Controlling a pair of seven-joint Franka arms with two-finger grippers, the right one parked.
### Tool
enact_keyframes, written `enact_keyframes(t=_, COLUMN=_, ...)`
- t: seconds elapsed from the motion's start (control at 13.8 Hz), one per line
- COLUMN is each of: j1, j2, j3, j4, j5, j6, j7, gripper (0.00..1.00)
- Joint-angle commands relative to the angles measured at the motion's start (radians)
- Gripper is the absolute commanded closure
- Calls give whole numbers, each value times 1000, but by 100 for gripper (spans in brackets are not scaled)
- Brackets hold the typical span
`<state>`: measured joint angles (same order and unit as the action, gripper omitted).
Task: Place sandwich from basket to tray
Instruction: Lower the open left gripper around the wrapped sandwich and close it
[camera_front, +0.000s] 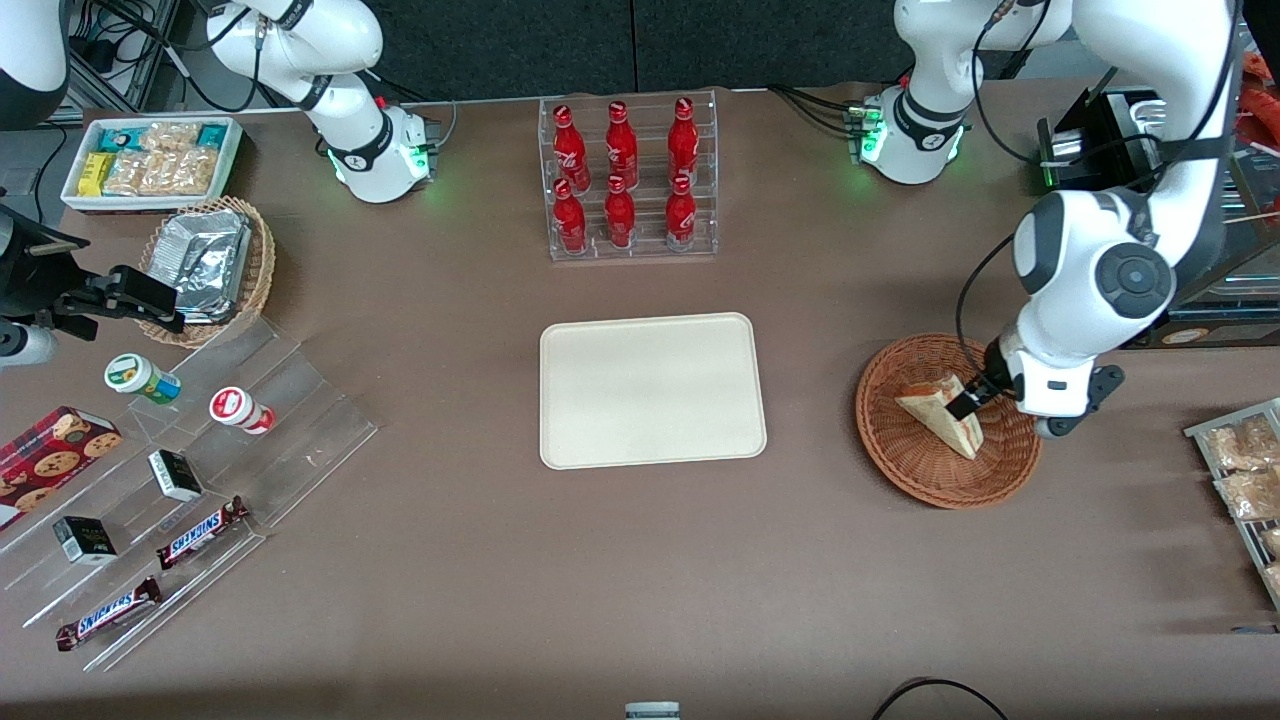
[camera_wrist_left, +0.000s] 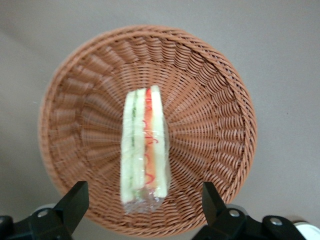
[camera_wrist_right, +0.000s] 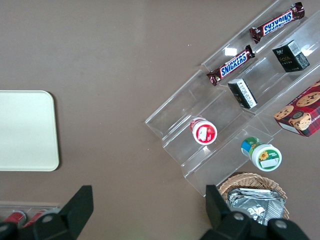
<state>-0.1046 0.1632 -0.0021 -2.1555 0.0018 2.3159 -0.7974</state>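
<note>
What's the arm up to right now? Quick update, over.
Gripper open, high over the basket, fingers lined up above one end of the sandwich. Sandwich not yet gripped, lying in the basket. Tray bare; nothing between basket and tray.

Sandwich (camera_wrist_left: 145, 145): wrapped pale wedge, red and green filling showing, lying in round reddish wicker basket (camera_wrist_left: 210, 100). Tray (camera_front: 652, 390): cream, flat, bare, mid-table, well apart from basket.

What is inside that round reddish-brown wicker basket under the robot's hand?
One plastic-wrapped triangular white-bread sandwich lies in the round reddish-brown wicker basket. The open gripper hovers above it. The weave directly under the sandwich is covered.
</note>
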Motion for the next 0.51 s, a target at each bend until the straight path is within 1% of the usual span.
enact_keyframes(t=0.0, j1=-6, j2=-1, j3=4, j4=-70, j5=-19, j6=95, j7=-22, gripper=0)
enact_keyframes(t=0.44, j1=-15, j2=51, j3=4, j4=-72, j5=-23, j6=132, j7=-62, gripper=0)
